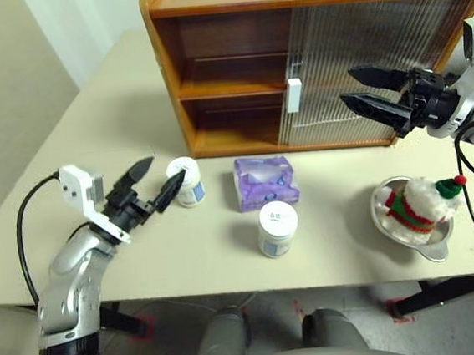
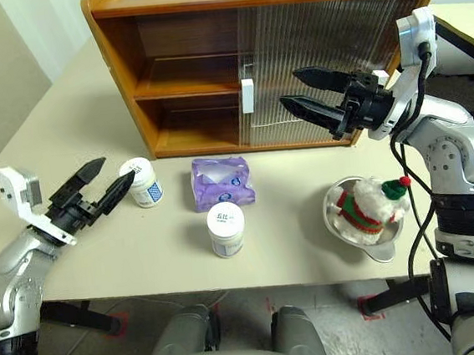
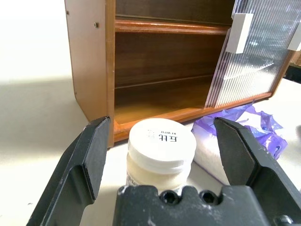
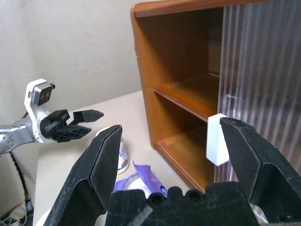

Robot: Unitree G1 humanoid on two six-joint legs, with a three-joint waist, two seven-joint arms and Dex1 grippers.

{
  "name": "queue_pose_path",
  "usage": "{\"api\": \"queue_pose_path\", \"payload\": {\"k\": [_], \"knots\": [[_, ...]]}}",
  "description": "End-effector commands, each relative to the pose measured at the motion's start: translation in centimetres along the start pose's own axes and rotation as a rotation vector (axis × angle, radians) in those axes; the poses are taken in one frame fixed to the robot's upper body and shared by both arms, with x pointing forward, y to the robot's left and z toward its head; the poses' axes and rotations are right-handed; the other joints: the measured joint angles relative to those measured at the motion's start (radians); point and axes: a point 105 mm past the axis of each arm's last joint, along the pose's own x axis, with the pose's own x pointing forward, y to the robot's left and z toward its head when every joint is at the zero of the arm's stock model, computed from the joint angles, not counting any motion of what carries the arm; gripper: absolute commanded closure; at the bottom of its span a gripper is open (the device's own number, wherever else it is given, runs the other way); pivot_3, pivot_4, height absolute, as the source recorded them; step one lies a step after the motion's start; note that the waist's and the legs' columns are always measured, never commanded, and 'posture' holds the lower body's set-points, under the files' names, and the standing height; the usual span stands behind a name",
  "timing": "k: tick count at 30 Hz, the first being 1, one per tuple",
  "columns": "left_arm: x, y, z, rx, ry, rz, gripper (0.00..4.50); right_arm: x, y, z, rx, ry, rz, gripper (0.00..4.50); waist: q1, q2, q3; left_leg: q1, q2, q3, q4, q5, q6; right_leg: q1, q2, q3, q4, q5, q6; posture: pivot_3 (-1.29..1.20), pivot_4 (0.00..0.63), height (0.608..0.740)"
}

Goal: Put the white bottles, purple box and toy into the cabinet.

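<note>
The honey-brown wooden cabinet (image 1: 309,53) stands with its left half open and both shelves bare. In front of it on the beige table (image 1: 114,122) lie the crinkled purple tissue box (image 1: 264,181), two squat white bottles (image 1: 189,180) (image 1: 277,228) and the plush toy (image 1: 420,203) in a silver bowl (image 1: 388,217). The left gripper (image 1: 155,183), spread wide, is still short of the farther bottle; closing off-centre could tip it. The right gripper (image 1: 371,91) hangs open by the ribbed door (image 1: 377,63).

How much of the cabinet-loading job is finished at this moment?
Done: the cabinet has its left side open, both shelves bare. In hand: nothing; the left gripper, jaws open, is lined up on the farther-left white bottle; the right gripper is open by the door. Left: both bottles (second), the purple box and the toy in its metal bowl.
</note>
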Motion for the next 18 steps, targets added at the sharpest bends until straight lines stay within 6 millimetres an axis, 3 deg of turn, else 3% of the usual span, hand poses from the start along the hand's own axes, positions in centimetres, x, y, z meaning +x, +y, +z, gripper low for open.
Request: {"api": "queue_pose_path", "payload": {"k": [1, 10, 18], "knots": [[-0.7, 0.2, -1.0, -0.001, 0.008, 0.005, 0.06, 0.2, 0.0, 0.0, -0.011, 0.002, 0.009, 0.00, 0.007, 0.000, 0.000, 0.000, 0.000, 0.000, -0.001, 0.000, 0.000, 0.000, 0.000, 0.000, 0.000, 0.000, 0.000, 0.13, 0.000, 0.740], [-1.0, 1.4, -4.3, -0.013, 0.066, 0.058, 0.06, 0.1, 0.1, 0.5, -0.023, 0.002, 0.008, 0.00, 0.007, 0.000, 0.000, 0.000, 0.001, 0.000, -0.002, 0.000, 0.000, -0.001, 0.005, 0.000, 0.000, 0.002, 0.005, 0.11, 0.000, 0.740], [-0.2, 0.0, -5.2, 0.015, 0.090, -0.048, 0.06, -0.2, 0.1, 0.6, -0.031, 0.005, -0.004, 0.00, 0.004, 0.000, 0.000, -0.001, 0.001, 0.001, -0.002, 0.000, 0.000, -0.002, 0.004, 0.000, 0.000, 0.002, 0.006, 0.08, 0.000, 0.740]]}}
